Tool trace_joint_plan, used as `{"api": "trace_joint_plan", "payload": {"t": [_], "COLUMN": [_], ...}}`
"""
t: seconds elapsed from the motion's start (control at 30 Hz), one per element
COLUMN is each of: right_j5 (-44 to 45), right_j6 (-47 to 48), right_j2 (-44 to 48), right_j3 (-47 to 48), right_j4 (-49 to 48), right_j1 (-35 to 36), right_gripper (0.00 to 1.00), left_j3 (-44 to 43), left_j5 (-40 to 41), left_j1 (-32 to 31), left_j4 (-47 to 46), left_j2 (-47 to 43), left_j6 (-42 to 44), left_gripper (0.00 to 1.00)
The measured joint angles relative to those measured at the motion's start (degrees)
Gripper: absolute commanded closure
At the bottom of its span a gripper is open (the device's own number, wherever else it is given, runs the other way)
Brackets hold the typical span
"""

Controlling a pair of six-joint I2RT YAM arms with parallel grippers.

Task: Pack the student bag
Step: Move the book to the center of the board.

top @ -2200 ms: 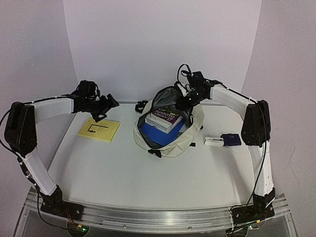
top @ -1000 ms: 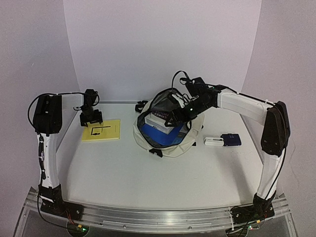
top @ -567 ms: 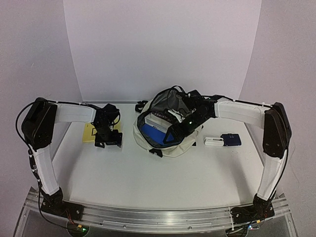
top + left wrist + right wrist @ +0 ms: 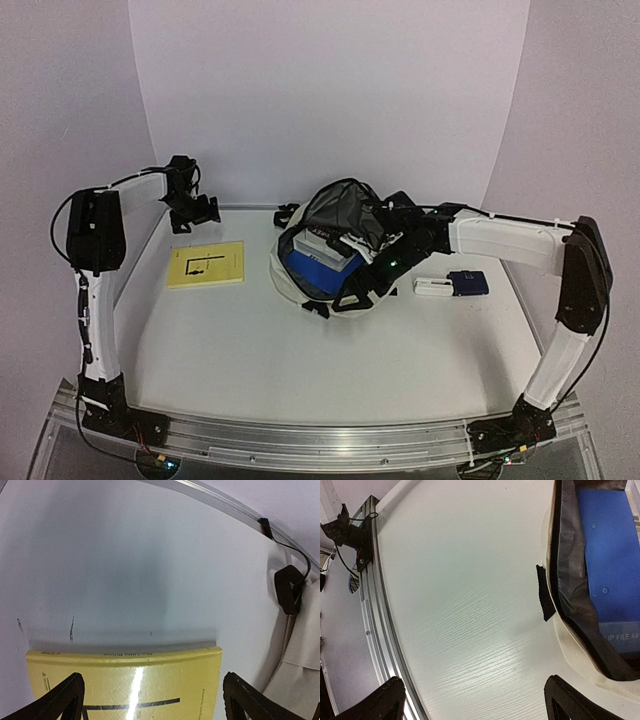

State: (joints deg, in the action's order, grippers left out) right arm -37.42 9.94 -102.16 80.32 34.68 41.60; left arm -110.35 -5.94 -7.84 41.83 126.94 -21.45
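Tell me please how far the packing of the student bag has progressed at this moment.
Done: a blue file and a pale book lie inside the open student bag. In hand: nothing; the left gripper is open over the yellow book, the right gripper open by the bag's rim. Left: the yellow book, a white item and a dark blue item lie on the table.

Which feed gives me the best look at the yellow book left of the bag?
The top external view: the yellow book lies whole and flat on the table, apart from the student bag. The left wrist view crops the yellow book to its far edge, with glare. The right wrist view misses it entirely.
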Motion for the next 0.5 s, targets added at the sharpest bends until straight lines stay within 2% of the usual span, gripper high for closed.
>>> {"api": "trace_joint_plan", "payload": {"t": [0.3, 0.4, 0.5], "right_j5": [0.11, 0.22, 0.23], "right_j6": [1.34, 1.48, 1.6], "right_j2": [3.4, 3.4, 3.4], "right_j3": [-1.86, -2.21, -2.32], "right_j4": [-0.65, -0.69, -0.66], "right_j1": [0.0, 0.0, 0.04], "right_gripper": [0.02, 0.02, 0.02], "left_j3": [-11.64, -11.57, -7.71], "left_j5": [-0.43, -0.43, -0.45], "left_j1": [1.95, 2.29, 2.39], "left_j4": [2.81, 3.15, 1.76], "left_j2": [12.5, 13.32, 12.46], "left_j6": [3.22, 3.52, 3.67], "left_gripper": [0.05, 0.07, 0.09]}}
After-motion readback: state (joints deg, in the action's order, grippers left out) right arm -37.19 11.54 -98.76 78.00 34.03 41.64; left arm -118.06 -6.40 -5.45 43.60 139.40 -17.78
